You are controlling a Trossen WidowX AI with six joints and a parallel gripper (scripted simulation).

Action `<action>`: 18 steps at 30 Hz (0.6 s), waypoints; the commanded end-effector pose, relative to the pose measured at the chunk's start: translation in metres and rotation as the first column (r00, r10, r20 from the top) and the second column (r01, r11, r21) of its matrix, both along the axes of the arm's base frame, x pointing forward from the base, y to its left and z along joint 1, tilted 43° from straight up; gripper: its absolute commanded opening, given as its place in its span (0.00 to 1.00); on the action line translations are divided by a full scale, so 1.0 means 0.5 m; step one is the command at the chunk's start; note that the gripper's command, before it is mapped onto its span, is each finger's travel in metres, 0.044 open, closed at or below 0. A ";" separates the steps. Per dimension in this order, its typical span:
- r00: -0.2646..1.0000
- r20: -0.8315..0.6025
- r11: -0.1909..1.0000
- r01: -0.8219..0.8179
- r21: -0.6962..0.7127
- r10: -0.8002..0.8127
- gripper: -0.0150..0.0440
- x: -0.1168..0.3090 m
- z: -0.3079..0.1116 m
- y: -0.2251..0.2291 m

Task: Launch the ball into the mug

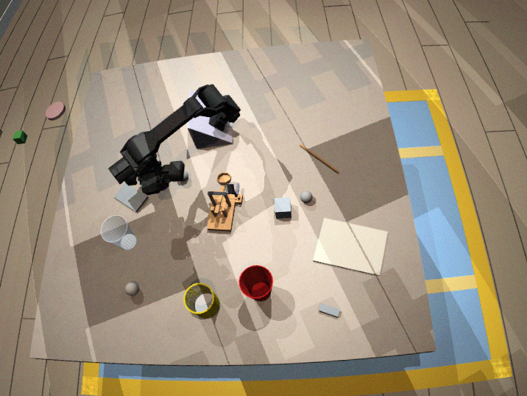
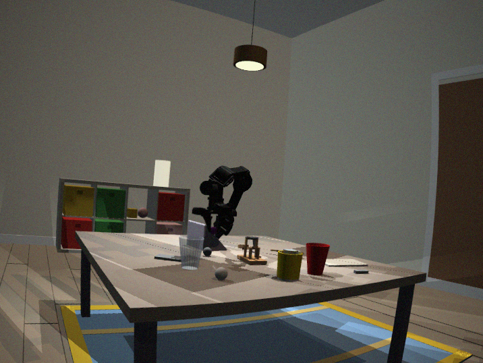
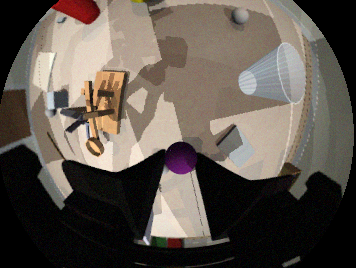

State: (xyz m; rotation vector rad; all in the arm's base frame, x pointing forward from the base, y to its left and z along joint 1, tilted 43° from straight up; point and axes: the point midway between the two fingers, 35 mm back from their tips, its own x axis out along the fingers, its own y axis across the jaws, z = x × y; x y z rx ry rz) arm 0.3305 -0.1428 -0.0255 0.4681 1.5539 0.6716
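Observation:
My gripper (image 3: pixel 180 154) (image 2: pixel 213 230) is shut on the purple ball (image 3: pixel 181 165) and holds it above the table, to the left of the catapult in the top view. There the arm hides the ball. The wooden catapult (image 1: pixel 220 224) (image 2: pixel 251 259) (image 3: pixel 119 102) stands on the table. Its round cup (image 1: pixel 224 178) (image 3: pixel 95 146) looks empty and points away from the mugs. The yellow mug (image 1: pixel 199 299) (image 2: pixel 289 266) stands upright near the table's front edge, with only its edge showing at the top of the wrist view.
A red cup (image 1: pixel 255 280) (image 2: pixel 317 259) stands right of the yellow mug. A clear cup (image 1: pixel 115 230) (image 3: pixel 287 75) and grey slab (image 1: pixel 130 198) are at the left. Grey balls (image 1: pixel 132 288) (image 1: pixel 305 196), a block (image 1: pixel 282 206), a wedge (image 1: pixel 208 127), a stick (image 1: pixel 319 158) and a cream board (image 1: pixel 353 246) lie around.

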 end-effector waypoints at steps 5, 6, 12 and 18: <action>1.000 -0.012 1.000 -0.010 -0.001 0.010 0.25 -0.003 0.030 0.003; 1.000 -0.023 1.000 -0.014 0.001 0.014 0.25 -0.005 0.039 0.016; 0.995 -0.089 0.999 -0.036 0.009 0.037 0.25 -0.021 0.085 0.093; 0.986 -0.156 0.998 -0.059 0.011 0.060 0.25 -0.047 0.130 0.167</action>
